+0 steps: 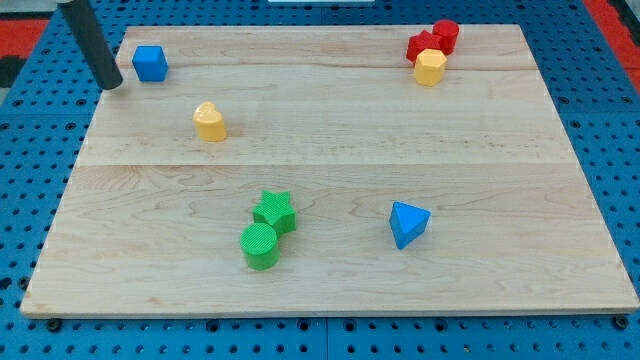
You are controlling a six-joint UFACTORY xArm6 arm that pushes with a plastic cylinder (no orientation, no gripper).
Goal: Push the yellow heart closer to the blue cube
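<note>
The yellow heart (pixel 210 122) lies on the wooden board (pixel 330 280) at the upper left. The blue cube (pixel 150 63) sits above and to the left of it, near the board's top left corner, apart from it. My tip (pixel 111 84) is at the board's left edge, just left of and slightly below the blue cube, and up and left of the yellow heart. It touches neither block.
A red star (pixel 423 45), a red cylinder (pixel 446 35) and a yellow hexagon (pixel 430 67) cluster at the top right. A green star (pixel 274 211) and green cylinder (pixel 260 246) sit together at bottom centre. A blue triangle (pixel 408 223) lies at lower right.
</note>
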